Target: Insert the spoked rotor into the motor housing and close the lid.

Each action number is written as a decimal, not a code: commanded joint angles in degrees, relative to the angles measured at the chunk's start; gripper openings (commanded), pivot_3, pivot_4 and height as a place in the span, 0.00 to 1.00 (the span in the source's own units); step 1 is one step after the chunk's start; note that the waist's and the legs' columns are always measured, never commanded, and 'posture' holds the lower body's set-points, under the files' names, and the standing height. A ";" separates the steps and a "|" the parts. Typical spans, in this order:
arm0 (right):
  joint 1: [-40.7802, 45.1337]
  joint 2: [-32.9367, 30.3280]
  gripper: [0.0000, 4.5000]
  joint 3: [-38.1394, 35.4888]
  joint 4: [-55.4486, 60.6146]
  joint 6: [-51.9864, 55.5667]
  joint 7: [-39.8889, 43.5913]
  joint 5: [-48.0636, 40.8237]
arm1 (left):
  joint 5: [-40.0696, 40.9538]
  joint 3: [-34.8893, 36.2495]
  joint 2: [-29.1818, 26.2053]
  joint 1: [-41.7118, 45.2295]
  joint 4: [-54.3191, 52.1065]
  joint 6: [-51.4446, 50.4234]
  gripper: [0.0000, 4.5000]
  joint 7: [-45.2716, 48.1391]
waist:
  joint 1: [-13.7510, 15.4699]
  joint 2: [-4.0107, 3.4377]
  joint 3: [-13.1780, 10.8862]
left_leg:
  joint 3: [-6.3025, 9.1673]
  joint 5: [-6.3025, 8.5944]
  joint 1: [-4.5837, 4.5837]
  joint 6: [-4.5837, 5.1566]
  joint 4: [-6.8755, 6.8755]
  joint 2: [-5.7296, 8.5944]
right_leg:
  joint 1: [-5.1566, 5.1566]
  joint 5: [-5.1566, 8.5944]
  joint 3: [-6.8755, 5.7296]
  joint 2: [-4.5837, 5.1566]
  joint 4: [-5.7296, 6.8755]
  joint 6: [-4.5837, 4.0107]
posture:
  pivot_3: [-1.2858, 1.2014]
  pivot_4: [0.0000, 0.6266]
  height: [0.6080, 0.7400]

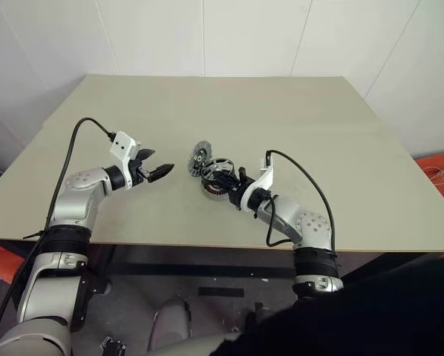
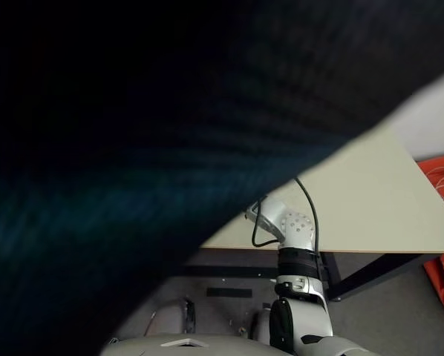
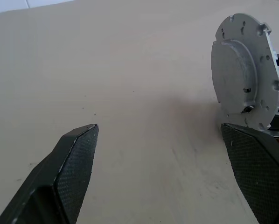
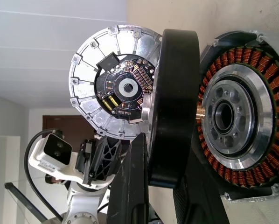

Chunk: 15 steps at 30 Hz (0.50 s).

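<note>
The right claw [image 4: 160, 186] is clamped on the black outer ring of the spoked rotor [image 4: 173, 107], held level just above the motor housing [image 4: 240, 116] on the tabletop [image 1: 207, 104]. The lid [image 4: 114, 81] stands upright behind the rotor. The left claw [image 1: 157, 172] is released, near the lid, holding nothing.

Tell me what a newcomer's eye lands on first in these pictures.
The right gripper near the table's middle, shut on the black-rimmed spoked rotor, held level just above the motor housing with its copper coils. Behind them the lid stands on edge, its ribbed grey rim toward the rotor. To their left the left gripper hovers open, pointing at the lid.
</note>
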<state>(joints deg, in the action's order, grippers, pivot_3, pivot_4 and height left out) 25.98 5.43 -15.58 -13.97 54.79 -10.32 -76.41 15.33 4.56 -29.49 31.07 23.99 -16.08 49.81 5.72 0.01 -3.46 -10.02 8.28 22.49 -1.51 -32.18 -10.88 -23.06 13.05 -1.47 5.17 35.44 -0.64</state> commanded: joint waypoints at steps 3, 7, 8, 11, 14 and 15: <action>0.88 0.60 0.43 -0.56 1.19 0.54 0.62 0.04 | 0.61 1.16 -0.94 0.72 -1.96 0.38 0.99 -0.08 | 0.00 0.00 0.00 | 0.00 0.00 0.00 0.00 0.00 0.00 | 0.00 0.00 0.00 0.00 0.00 0.00 | 0.52 0.00 1.00; 0.93 0.57 0.73 -0.51 1.09 0.65 0.72 0.64 | 0.61 1.15 -0.97 0.78 -1.90 0.39 0.99 -0.08 | -0.01 0.01 0.01 | 0.00 0.00 0.00 0.00 0.00 0.00 | 0.00 0.00 0.00 0.00 0.00 0.00 | 0.52 0.00 1.00; 0.95 0.54 0.78 -0.45 1.23 0.68 0.80 0.89 | 0.63 1.17 -0.99 0.81 -1.91 0.34 0.99 -0.08 | -0.01 0.02 0.02 | 0.00 0.00 -0.02 0.00 0.00 0.00 | 0.01 0.00 0.00 0.00 0.01 0.00 | 0.52 0.00 1.00; 1.05 0.41 0.78 -0.24 1.60 0.69 1.04 1.69 | 0.65 1.17 -1.01 0.83 -1.92 0.31 0.99 -0.09 | -0.01 0.03 0.02 | 0.00 -0.01 -0.07 -0.02 0.00 0.00 | 0.05 0.01 0.00 0.00 0.01 0.01 | 0.52 0.00 1.00; 1.15 -0.16 0.78 0.53 2.55 1.01 1.01 3.14 | 0.66 1.20 -1.01 0.85 -1.92 0.33 0.99 -0.13 | -0.01 0.03 0.02 | 0.00 -0.03 -0.07 -0.05 0.00 0.00 | 0.06 0.01 0.00 0.00 0.01 0.02 | 0.52 0.00 1.00; 1.15 -0.53 0.78 0.99 3.03 1.15 1.04 3.91 | 0.66 1.20 -1.00 0.85 -1.93 0.36 0.99 -0.15 | 0.00 0.03 0.02 | 0.00 -0.03 -0.07 -0.05 0.00 -0.01 | 0.06 0.01 0.00 0.00 0.02 0.02 | 0.52 0.00 1.00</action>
<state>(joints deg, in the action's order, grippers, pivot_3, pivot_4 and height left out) 26.31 5.43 -15.25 -13.04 55.54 -9.20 -74.11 15.35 4.57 -29.66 31.07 23.95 -16.09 49.77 5.72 0.03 -3.44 -10.02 8.24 22.42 -1.58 -32.18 -10.88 -23.01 13.06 -1.46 5.17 35.45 -0.62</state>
